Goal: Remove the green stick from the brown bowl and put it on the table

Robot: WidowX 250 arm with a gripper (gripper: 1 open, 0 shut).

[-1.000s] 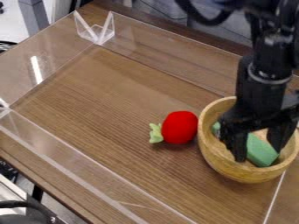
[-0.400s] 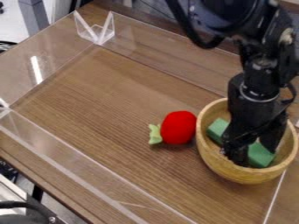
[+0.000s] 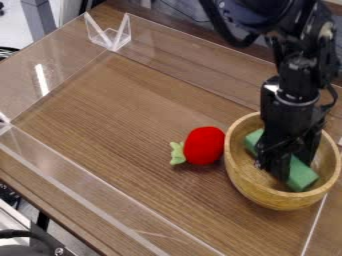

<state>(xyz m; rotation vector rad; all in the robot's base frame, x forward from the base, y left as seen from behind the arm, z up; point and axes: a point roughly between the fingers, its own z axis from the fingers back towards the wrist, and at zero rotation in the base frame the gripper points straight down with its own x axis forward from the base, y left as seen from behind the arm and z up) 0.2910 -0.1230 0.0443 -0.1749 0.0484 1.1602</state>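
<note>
From my remote station, I see the table [image 3: 120, 110], brown wood grain edged by low clear acrylic walls, spreading away to the left of the claw. The black arm [image 3: 301, 70] drops from the upper right, pointing straight down. Directly around the claw sits the brown bowl [image 3: 254, 190], round, light tan, thick-rimmed, its near wall curving below the fingers. To the claw's left, outside the bowl and just beside its rim, a red ball-shaped fruit [image 3: 203, 145] with small green leaves rests on the wood. The claw [image 3: 289, 163] is down inside the bowl, fingers pressed together on the green stick [image 3: 305, 174]. The stick is flat, matte and plain green; it lies tilted in the bowl, one end showing at the lower right of the fingers, and a sliver of green at their left.
</note>
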